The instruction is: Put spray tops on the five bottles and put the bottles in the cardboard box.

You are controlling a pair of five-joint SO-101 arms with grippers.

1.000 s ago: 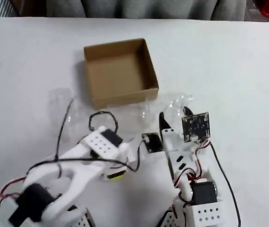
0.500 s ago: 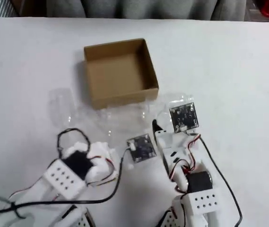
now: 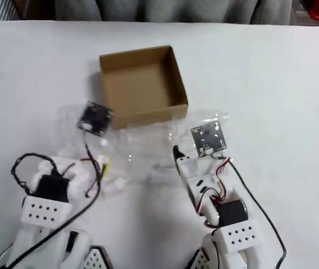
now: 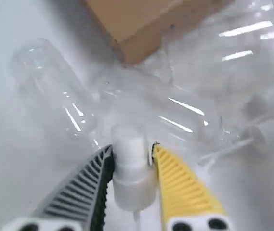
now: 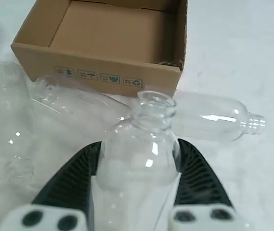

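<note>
My left gripper [image 4: 131, 151], with one grey and one yellow finger, is shut on a white spray top [image 4: 131, 173]. Clear bottles [image 4: 127, 103] lie just beyond it, near a corner of the cardboard box [image 4: 141, 24]. My right gripper [image 5: 139, 149] has black fingers and is shut on a clear open-necked bottle [image 5: 141, 159], whose neck points toward the cardboard box [image 5: 98, 72]. In the high view the box [image 3: 142, 112] stands open at mid table. The left gripper [image 3: 106, 167] is at its near left and the right gripper [image 3: 183, 154] at its near right.
Several more clear bottles lie on the white table in front of the box, one capless [image 5: 214, 115] and another [image 5: 74, 103] along the box wall. Loose white spray tops [image 4: 267, 132] rest among them. Free table [image 3: 271, 84] lies right of the box.
The left arm has swung from the middle of the table to the left, in front of the box's left corner. The right arm has edged forward and slightly left, toward the box.
</note>
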